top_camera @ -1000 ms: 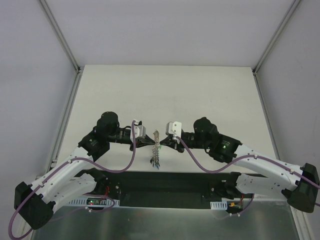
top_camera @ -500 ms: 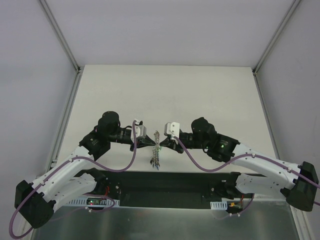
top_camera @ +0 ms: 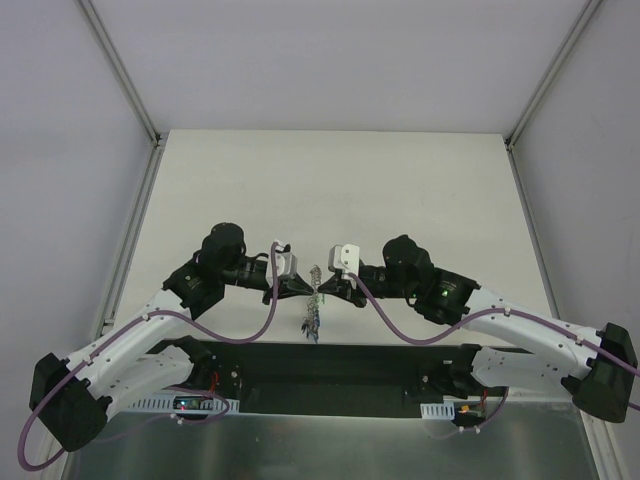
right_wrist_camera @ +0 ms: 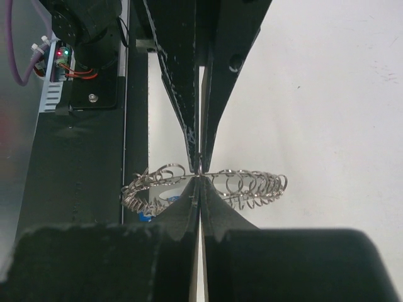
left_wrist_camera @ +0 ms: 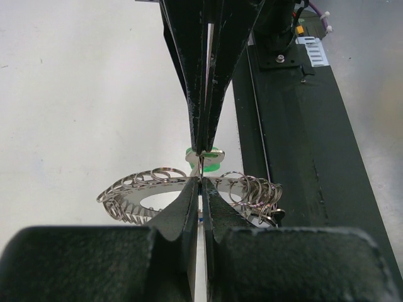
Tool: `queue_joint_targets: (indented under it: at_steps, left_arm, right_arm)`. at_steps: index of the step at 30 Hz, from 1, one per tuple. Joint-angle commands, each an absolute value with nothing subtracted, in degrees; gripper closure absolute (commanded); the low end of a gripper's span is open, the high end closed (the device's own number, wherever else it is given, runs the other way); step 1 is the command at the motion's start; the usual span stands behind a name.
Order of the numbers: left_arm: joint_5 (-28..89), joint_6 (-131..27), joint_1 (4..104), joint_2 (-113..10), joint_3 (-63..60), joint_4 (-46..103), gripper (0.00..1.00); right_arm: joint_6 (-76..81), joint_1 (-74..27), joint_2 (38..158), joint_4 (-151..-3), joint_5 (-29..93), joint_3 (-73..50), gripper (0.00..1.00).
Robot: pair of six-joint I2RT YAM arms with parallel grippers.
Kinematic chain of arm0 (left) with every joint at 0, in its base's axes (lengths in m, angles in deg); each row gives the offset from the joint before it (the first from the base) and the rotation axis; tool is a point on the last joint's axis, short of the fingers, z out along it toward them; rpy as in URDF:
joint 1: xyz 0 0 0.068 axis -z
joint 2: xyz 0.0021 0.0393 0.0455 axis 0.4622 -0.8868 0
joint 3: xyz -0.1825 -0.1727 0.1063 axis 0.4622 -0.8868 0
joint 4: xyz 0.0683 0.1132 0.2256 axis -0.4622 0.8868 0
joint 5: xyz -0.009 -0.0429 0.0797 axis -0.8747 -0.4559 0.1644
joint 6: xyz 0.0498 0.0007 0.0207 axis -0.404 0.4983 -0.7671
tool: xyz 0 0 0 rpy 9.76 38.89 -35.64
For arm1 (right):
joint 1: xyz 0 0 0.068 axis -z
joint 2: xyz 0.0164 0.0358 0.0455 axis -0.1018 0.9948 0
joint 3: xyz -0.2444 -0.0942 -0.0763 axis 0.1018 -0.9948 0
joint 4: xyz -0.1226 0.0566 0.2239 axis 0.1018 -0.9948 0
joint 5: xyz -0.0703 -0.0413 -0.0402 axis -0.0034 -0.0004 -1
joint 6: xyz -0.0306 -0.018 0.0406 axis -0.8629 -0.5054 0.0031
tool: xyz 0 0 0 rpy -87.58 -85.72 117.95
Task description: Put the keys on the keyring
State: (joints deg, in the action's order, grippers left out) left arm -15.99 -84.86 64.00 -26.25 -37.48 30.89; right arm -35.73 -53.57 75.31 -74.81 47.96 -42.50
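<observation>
The left arm [top_camera: 130,340] has swung slightly inward over the last second, its elbow and wrist now nearer the middle, while the right arm [top_camera: 520,335] has barely shifted. That brings the left gripper [top_camera: 300,288] up against the right gripper [top_camera: 327,290], almost tip to tip. Both are clenched, and each appears to pinch the keyring [top_camera: 316,278] from its own side. The keyring is held off the desk between them, edge-on to the overhead camera and close to the near edge. In the left wrist view the keyring [left_wrist_camera: 141,189] shows as a flat grey band fringed with small wire loops. The keys [top_camera: 312,325] dangle from it toward the arms' bases. One green head [left_wrist_camera: 213,154] sits just behind the right fingertips, though which key is being worked cannot be told. The closing-in looks like a steadying re-grip, so threading seems under way, not finished. Pale grey walls [top_camera: 60,150] enclose a plain off-white desk [top_camera: 330,180]
</observation>
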Motion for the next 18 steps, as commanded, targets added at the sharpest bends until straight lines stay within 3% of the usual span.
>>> queue_joint_targets:
  at_steps: [1, 18]
  left_arm:
    - [-17.83, -85.42, 65.24, -26.53, -35.35, 29.73, 1.0]
    - [-15.54, -84.37, 65.59, -26.53, -34.91, 29.83, 1.0]
  right_arm:
    - [-34.68, -54.18, 73.92, -68.57, 49.65, -40.48, 0.99]
    - [-34.15, -54.71, 76.99, -68.48, 49.65, -38.98, 0.99]
